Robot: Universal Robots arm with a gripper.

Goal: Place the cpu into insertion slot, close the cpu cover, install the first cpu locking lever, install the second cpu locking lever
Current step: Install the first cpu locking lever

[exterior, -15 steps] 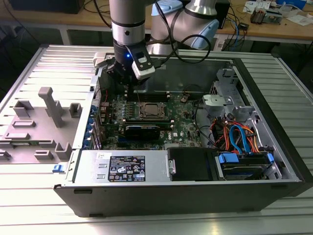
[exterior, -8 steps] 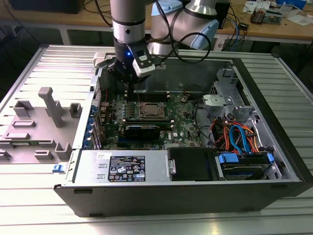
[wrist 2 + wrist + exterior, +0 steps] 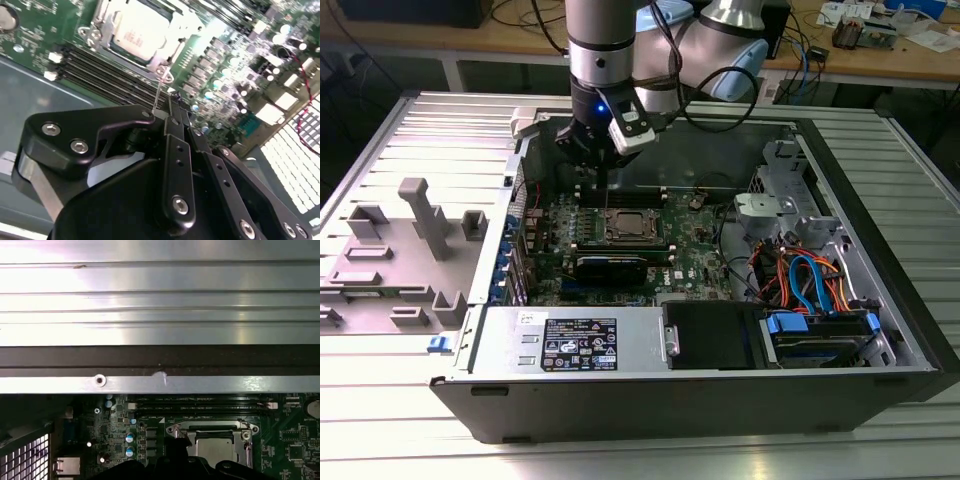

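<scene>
We see the gripper (image 3: pixel 604 192), clenched, poised just beside the thin locking lever (image 3: pixel 159 92); the cpu (image 3: pixel 136 31) lies under the closed cpu cover (image 3: pixel 104 22).

- cpu (image 3: pixel 137 31) sits in the insertion slot (image 3: pixel 629 228).
- Memory slots (image 3: pixel 105 75) lie just beside the slot.
- Power supply (image 3: pixel 575 343) lies before the slot.
- Drive cables (image 3: pixel 810 280) lie to the exterior view's right of the slot.

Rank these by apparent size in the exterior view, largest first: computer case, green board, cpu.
1. computer case, clearly the largest
2. green board, lying inside it
3. cpu, by far the smallest
</scene>
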